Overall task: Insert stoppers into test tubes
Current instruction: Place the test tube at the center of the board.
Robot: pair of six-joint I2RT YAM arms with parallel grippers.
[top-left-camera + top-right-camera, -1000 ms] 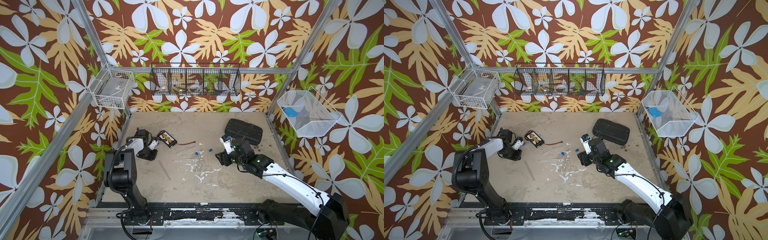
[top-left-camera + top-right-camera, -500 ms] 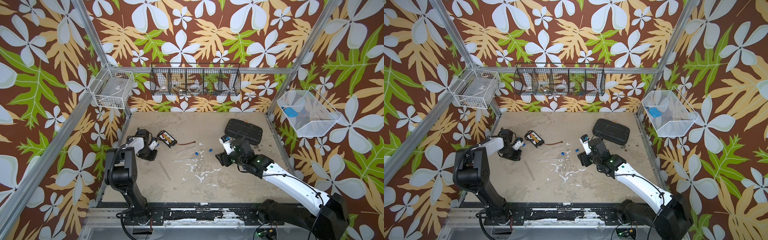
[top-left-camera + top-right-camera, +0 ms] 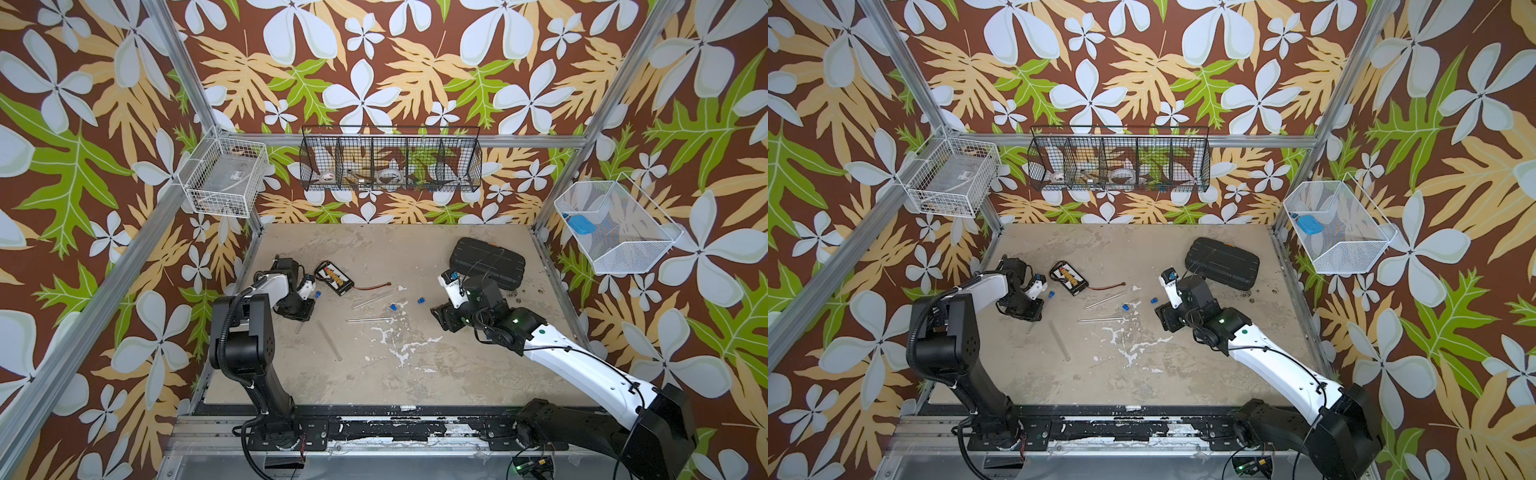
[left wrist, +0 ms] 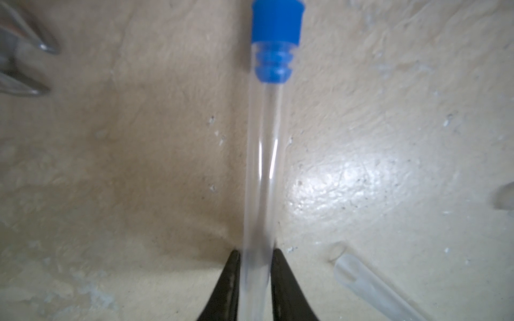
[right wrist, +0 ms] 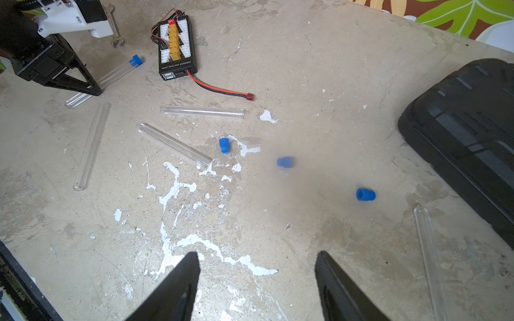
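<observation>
A clear test tube (image 4: 262, 166) with a blue stopper (image 4: 276, 41) pushed into its mouth lies on the table at the left. My left gripper (image 4: 256, 251) is slightly open around it near its round end, low at the table (image 5: 94, 89). Three loose stoppers (image 5: 224, 145) (image 5: 284, 162) (image 5: 365, 194) lie mid-table. Several empty test tubes lie flat around them (image 5: 203, 112) (image 5: 173, 145) (image 5: 90, 146) (image 5: 429, 250). Over the table at the right, my right gripper (image 5: 257, 254) is open with nothing between its fingers.
A black connector board (image 5: 173, 52) with a red-and-black lead lies beyond the tubes. A silver wrench (image 5: 114, 27) lies behind the left gripper. A black case (image 3: 486, 262) sits at the back right. Wire baskets (image 3: 224, 183) (image 3: 390, 166) (image 3: 611, 232) hang on the walls.
</observation>
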